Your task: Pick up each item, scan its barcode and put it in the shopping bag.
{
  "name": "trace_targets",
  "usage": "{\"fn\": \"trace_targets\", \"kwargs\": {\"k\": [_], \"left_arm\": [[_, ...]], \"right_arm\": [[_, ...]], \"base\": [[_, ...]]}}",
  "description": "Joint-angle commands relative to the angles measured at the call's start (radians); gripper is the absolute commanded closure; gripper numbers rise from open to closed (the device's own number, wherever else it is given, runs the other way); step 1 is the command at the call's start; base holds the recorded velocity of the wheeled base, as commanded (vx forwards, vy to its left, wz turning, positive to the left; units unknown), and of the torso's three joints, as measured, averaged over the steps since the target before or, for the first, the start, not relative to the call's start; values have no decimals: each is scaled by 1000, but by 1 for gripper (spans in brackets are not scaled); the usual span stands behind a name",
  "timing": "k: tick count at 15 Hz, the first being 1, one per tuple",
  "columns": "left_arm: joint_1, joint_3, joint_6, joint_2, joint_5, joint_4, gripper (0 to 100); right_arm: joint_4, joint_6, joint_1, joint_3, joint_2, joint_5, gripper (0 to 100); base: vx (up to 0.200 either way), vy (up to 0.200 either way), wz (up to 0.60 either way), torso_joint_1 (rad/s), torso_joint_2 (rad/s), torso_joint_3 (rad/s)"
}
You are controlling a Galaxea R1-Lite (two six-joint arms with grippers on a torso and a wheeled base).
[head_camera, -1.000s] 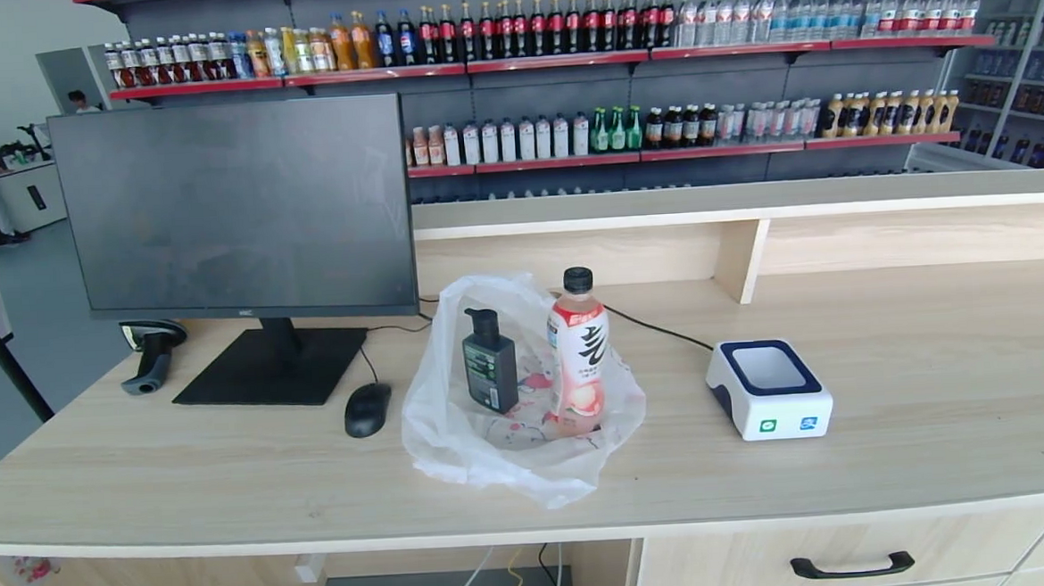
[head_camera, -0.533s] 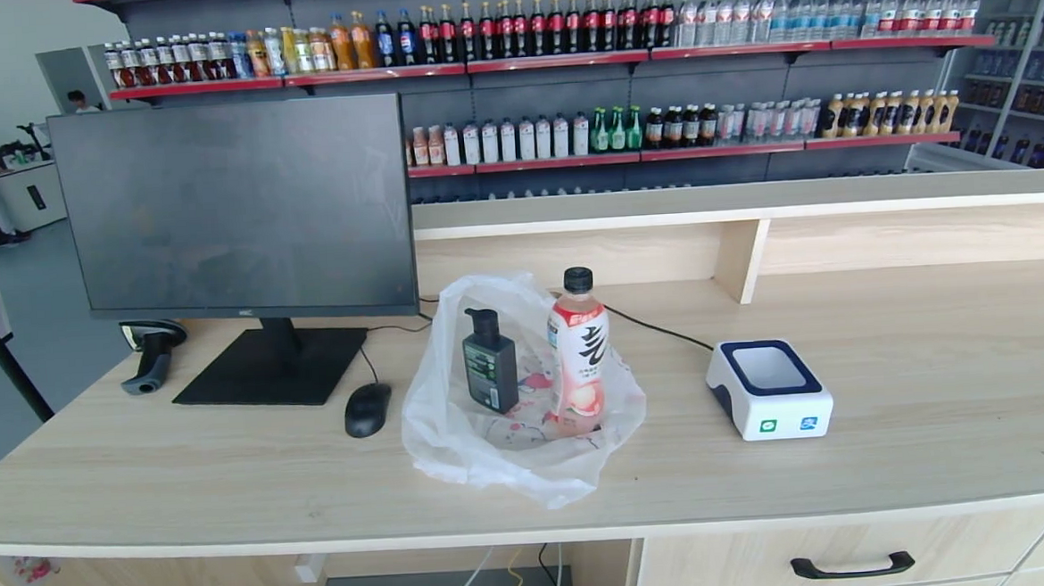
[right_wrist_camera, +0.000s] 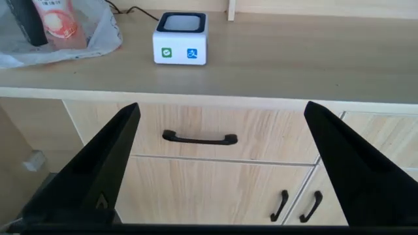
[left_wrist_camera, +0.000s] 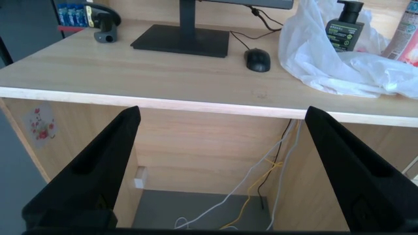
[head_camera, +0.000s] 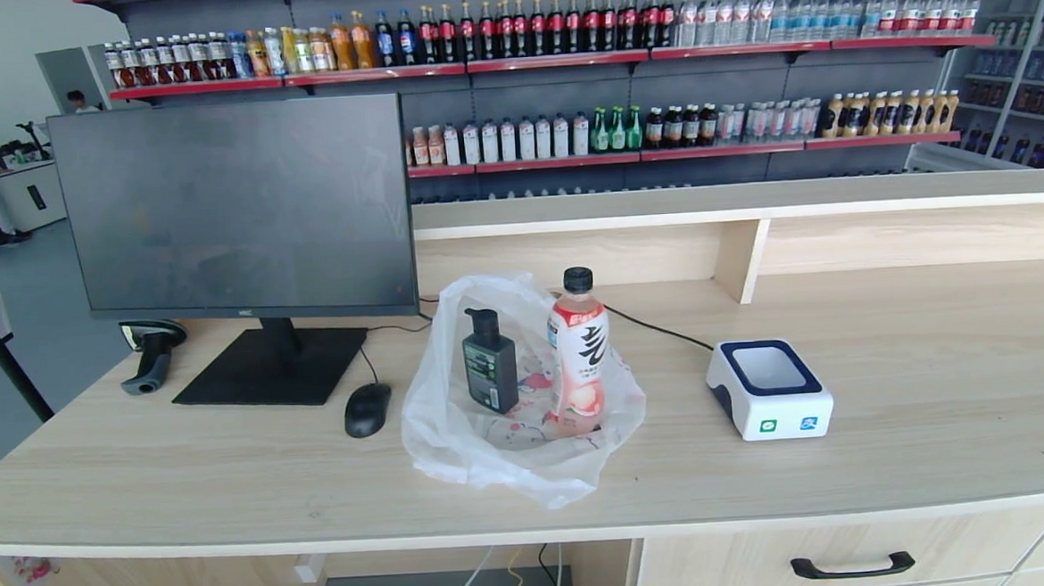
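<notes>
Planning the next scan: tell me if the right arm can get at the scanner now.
Probably yes: the right gripper hangs open below the counter, and nothing stands in front of the scanner once it rises.

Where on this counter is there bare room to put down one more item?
The widest bare stretch of the counter lies right of the scanner, up to the ledge behind. A long strip also runs along the front edge, before the mouse and bag. Crowded: between monitor stand, mouse and bag.
</notes>
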Motion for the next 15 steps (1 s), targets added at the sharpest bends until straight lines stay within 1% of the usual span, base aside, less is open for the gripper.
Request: {"fn": "trace_targets", "kwargs": {"k": [1,4,11,15], "left_arm": [[0,0,0,0,0,0,0],[-1,0,1,0,0,0,0],[-1,0,8,0,0,0,0],[0,0,8,0,0,0,0]], "right_arm": [[1,7,-1,0,-3,0,0],[1,6,-1,0,-3,0,0],[1,7,-1,0,-3,0,0],[1,6,-1,0,-3,0,0]], "base": [[-200,0,0,7,2,7],[-200,0,0,4,1,2],[0,0,0,0,0,0],[0,-200,0,7,-1,0]]}}
